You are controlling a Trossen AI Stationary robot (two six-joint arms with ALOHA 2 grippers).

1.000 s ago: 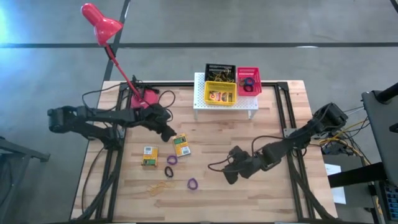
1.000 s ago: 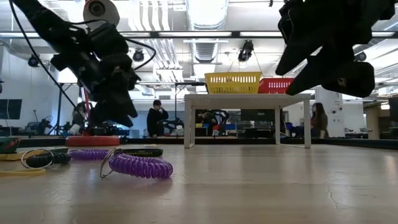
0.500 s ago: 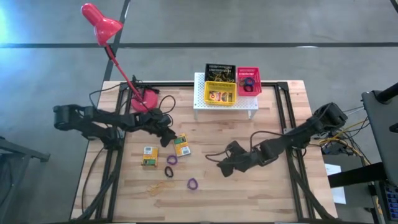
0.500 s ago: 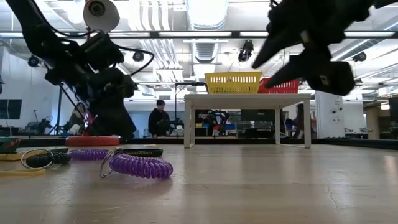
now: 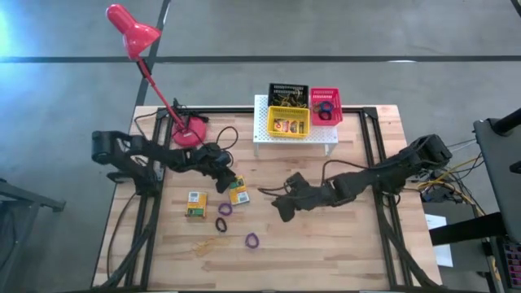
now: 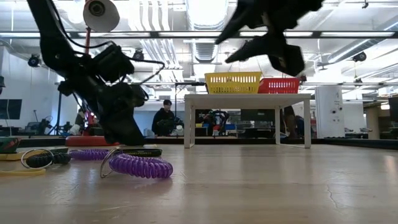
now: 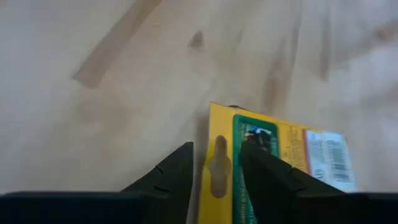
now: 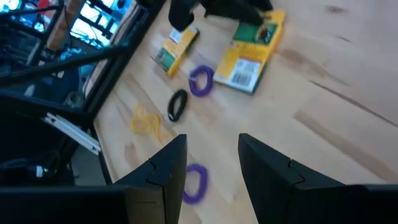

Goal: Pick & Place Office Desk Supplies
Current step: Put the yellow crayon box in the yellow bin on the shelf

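Note:
Two yellow-green card boxes lie flat on the table, one (image 5: 238,191) in the middle and one (image 5: 195,203) left of it. My left gripper (image 5: 225,183) is open and low at the first box's (image 7: 280,155) far-left end. Purple rings (image 5: 225,209) (image 5: 252,240), a black ring (image 5: 221,222) and yellow rubber bands (image 5: 210,244) lie nearer the front. The black (image 5: 289,91), yellow (image 5: 289,122) and red (image 5: 326,106) trays sit on the white stand. My right gripper (image 5: 281,210) hangs open above the table's middle with nothing between its fingers. My left gripper comes slanting down from the table's far left at the box's hang-hole end (image 7: 217,168). One finger (image 7: 177,174) stands beside that end and the other (image 7: 267,177) over the box's top. Whether either finger touches the box, I cannot tell.
The red lamp's base (image 5: 189,130) and its cable lie just behind my left arm. The white perforated stand (image 5: 269,134) occupies the far middle. Black frame rails run along the table's left (image 5: 151,212) and right (image 5: 383,212) sides.
My left gripper has come down and moved toward the near right, onto the card box's end, rolling a little. My right gripper has risen and swung toward the table's left, staying open.

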